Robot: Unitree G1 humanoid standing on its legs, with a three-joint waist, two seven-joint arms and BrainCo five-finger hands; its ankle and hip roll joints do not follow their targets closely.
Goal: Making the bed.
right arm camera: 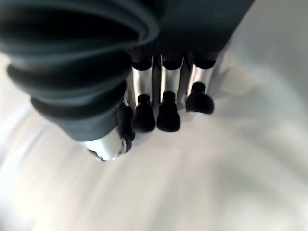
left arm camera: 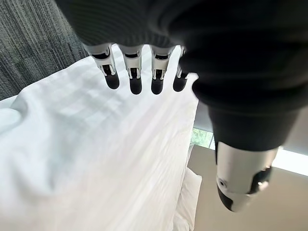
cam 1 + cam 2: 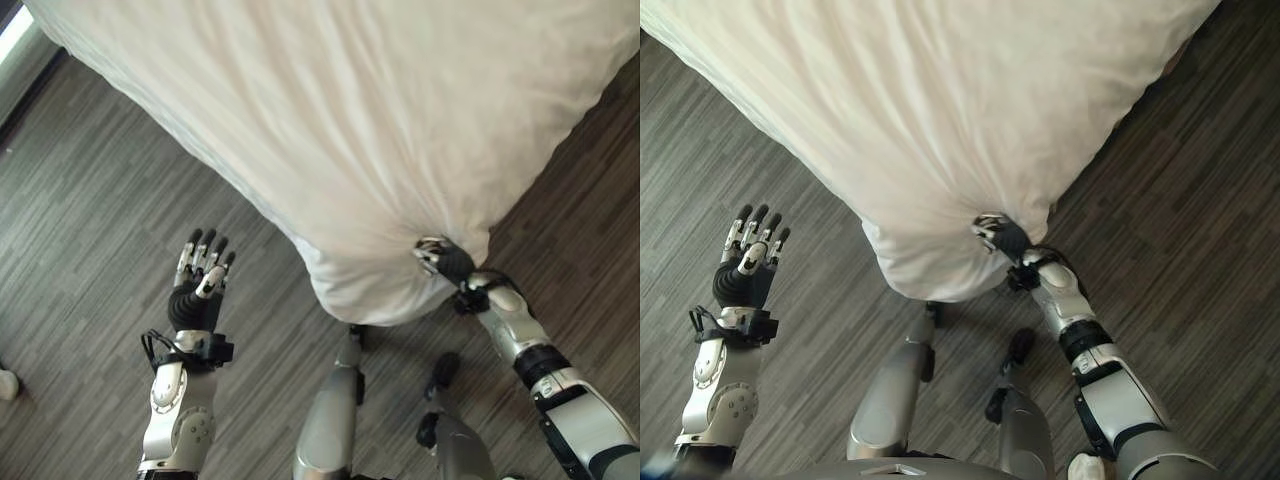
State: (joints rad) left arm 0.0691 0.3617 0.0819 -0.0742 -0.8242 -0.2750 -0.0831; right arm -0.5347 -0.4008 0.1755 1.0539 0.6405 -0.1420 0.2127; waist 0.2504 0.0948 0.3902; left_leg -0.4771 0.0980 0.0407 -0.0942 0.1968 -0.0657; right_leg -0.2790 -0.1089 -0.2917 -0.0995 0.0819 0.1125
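Right hand (image 3: 447,262) clamped, fingers curled into the white duvet (image 3: 380,120) at its corner hanging over the floor (image 3: 90,230); left hand (image 3: 200,285) spread open, idle, well apart. Risk: one-handed pull bunching cloth, corner slipping free

The right hand (image 3: 1002,236) is pinching the white duvet (image 3: 940,110) right at its bunched-up corner, which is hanging over the grey wood-look floor (image 3: 1170,230). The left hand (image 3: 748,262) is hovering off to the side with fingers straight, well apart from the duvet.
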